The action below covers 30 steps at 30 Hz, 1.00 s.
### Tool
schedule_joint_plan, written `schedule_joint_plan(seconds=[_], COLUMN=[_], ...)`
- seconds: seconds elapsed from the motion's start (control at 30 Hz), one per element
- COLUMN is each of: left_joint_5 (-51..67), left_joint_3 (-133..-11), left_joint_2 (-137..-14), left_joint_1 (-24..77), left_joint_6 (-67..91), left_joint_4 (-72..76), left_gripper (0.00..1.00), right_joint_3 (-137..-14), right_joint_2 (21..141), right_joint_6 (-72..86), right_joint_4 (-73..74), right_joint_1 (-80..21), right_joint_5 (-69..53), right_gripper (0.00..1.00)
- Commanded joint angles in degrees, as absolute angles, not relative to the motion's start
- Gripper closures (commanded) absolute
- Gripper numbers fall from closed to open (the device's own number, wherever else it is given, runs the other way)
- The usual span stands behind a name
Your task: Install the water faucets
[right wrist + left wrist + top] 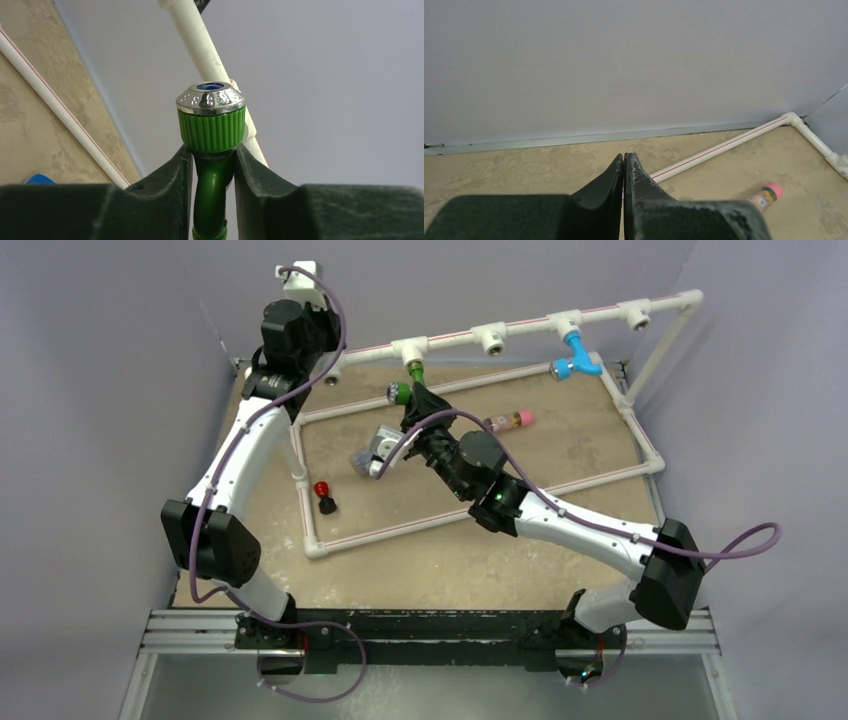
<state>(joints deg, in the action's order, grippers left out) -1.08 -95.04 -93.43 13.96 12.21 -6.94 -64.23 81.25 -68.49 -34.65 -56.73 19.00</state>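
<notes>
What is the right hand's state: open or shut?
Right hand shut on the green faucet: both fingers press its neck below the collar.

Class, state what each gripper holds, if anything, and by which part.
Right gripper holds the green faucet by its bent neck, just below the ribbed collar. Left gripper is shut, holding nothing.

faucet (413,375) under pipe frame (530,327), another faucet (580,352) rightward

One green water faucet (401,392); one light blue water faucet (581,356); five white T-fittings (490,337); one pink-capped cylinder (510,421); one white pipe frame (400,526); two arms (240,455) (585,525)
</notes>
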Motion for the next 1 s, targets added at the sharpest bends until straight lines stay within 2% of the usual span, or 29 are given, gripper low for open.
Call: schedule_joint_plan(seconds=[0.0,0.07,0.2,0.6,0.97], left_joint_5=[2.5,2.5,2.4,2.6,3.7], left_joint_3=[-91.1,-91.1,-91.1,-90.9,-90.7], left_joint_2=[-97.5,-97.5,-97.4,-97.1,-97.0], left_joint_1=[16.0,16.0,16.0,16.0,16.0], left_joint_6=[11.0,11.0,11.0,11.2,11.8], left_joint_4=[-21.0,-21.1,-21.0,-21.0,-21.2], left_gripper=[1.0,1.0,1.0,1.0,1.0], right_joint_3=[-66.3,-65.7,-62.8,-58.4,-55.5], right_joint_2=[81.3,81.6,81.5,80.3,79.8], right_joint_6=[-64.0,-61.0,-50.4,13.0,62.1], right_joint_4=[-38.3,-40.1,-46.4,-55.3,-57.7], right_joint_1=[-56.9,-56.8,-56.9,-56.9,-56.7], right_joint_5=[20.6,22.2,23.8,29.5,33.3], right_gripper=[0.88,1.0,1.0,1.0,1.0])
